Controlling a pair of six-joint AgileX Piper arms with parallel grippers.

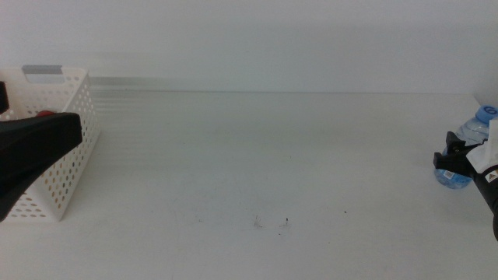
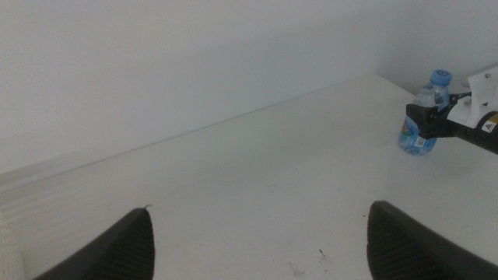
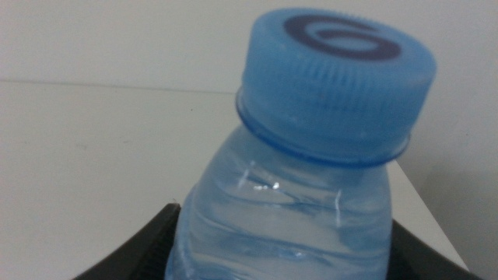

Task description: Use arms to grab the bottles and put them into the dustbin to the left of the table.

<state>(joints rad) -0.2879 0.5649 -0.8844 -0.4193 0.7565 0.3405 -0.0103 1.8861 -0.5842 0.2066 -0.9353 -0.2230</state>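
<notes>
A small clear water bottle with a blue cap [image 1: 476,128] stands near the table's right edge. My right gripper [image 1: 451,161] comes in from the right and is shut on its body. In the right wrist view the bottle [image 3: 311,132] fills the picture, with a dark jaw tight against each side. The left wrist view shows the same bottle [image 2: 426,109] far off, in the right gripper [image 2: 426,124]. The white perforated dustbin [image 1: 74,148] sits at the table's left edge. My left gripper [image 1: 70,132] hangs beside the dustbin, open and holding nothing [image 2: 258,208].
The white table [image 1: 264,155] stretches between the dustbin and the bottle, with a few dark specks [image 1: 286,224] near the front. A small red patch [image 1: 47,113] shows just above the left arm at the dustbin. A white wall stands behind.
</notes>
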